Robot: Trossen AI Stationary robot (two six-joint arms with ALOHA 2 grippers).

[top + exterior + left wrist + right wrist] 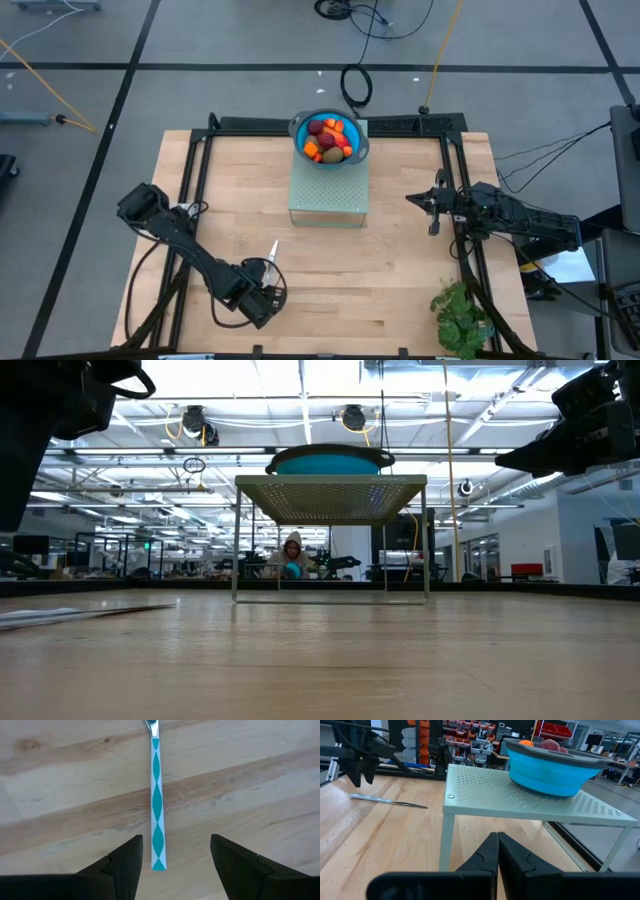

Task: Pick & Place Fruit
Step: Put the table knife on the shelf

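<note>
The fruit [329, 139] sits in a blue bowl [300, 124] on a rack by the tabletop's far edge, looking small, light, hard and likely to roll, so grip each piece around its middle; the left pincer [174, 865] hangs wide over a knife [156, 795] near the front edge, and the right pincer [498, 851] is closed tight and empty.

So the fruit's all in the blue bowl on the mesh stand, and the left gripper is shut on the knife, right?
Not quite. The left wrist view shows the left gripper open, fingers either side of the knife lying on the table. The fruit is in the bowl on the stand.
</note>
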